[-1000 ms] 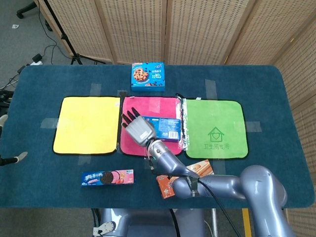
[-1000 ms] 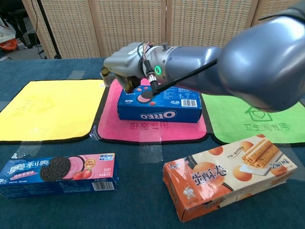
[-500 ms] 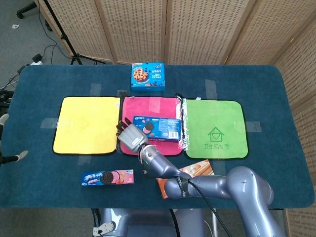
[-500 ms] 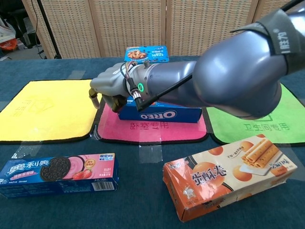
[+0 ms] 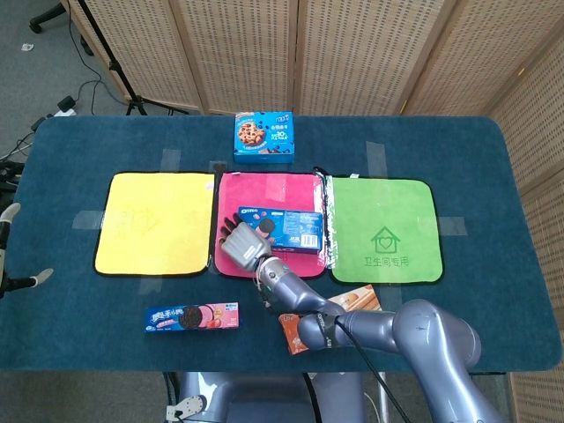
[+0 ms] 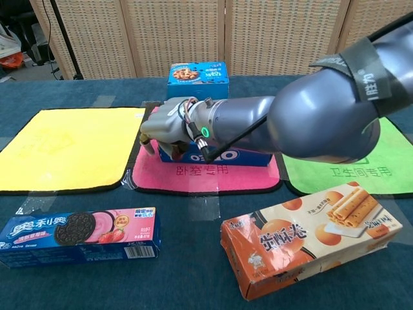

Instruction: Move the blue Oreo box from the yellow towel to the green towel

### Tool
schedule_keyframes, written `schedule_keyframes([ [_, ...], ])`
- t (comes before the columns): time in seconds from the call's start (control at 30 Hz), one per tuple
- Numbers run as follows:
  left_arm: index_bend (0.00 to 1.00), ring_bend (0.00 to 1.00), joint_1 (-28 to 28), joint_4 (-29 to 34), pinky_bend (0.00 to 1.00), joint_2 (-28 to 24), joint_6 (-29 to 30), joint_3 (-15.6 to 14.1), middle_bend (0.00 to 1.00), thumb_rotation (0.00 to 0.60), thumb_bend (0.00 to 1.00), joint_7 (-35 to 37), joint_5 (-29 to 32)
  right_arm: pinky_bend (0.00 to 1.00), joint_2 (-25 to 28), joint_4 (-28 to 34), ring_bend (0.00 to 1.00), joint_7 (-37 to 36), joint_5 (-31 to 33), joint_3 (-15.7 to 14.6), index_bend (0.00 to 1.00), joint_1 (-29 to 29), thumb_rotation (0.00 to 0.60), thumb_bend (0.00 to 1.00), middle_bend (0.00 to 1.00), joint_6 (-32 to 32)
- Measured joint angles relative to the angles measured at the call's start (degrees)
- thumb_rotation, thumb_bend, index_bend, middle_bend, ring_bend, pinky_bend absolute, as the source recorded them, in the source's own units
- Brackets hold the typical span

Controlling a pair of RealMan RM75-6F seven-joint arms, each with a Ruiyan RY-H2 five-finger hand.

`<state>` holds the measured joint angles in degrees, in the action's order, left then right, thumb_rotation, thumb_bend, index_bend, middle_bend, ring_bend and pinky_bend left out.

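Our right hand (image 6: 169, 129) has dropped over the last second from above the blue Oreo box (image 5: 280, 228) to its left end, and now sits low at the box's near-left corner, the fingers (image 5: 231, 231) curled toward that end. We cannot tell from either view whether they are pressing the box or only lying beside it. The box itself has not shifted: it lies flat on the pink towel (image 5: 264, 189), between the yellow towel (image 5: 154, 220) and the green towel (image 5: 383, 225), and its right end stops short of the green one. We judge that the hand has repositioned to push or grip the box from the left, so the last stretch rightward onto the green towel is still to be done. Our left hand shows only at the left edge of the head view. The orange box (image 6: 310, 236) and the pink Oreo box (image 6: 77, 234) sit on the tabletop (image 5: 493, 176) nearer us.
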<state>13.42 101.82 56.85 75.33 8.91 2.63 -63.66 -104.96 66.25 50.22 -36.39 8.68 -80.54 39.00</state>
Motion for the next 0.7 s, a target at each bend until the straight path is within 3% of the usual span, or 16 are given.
schedule_keyframes([
  [0.17, 0.0, 0.0, -0.12, -0.16, 0.0, -0.06, -0.27, 0.21, 0.0, 0.6, 0.0, 0.23, -0.07, 0.19, 1.48, -0.29, 0.17, 1.01, 3.22, -1.78, 0.39, 0.49, 0.6, 1.0, 0.28, 0.1],
  [0.7, 0.0, 0.0, -0.73, 1.09, 0.0, -0.02, 0.34, -0.17, 0.0, 0.6, 0.0, -0.6, -2.44, 0.24, 13.5, 9.54, 0.21, 1.88, 3.42, -8.87, 0.42, 4.89, 0.6, 1.0, 0.31, 3.29],
])
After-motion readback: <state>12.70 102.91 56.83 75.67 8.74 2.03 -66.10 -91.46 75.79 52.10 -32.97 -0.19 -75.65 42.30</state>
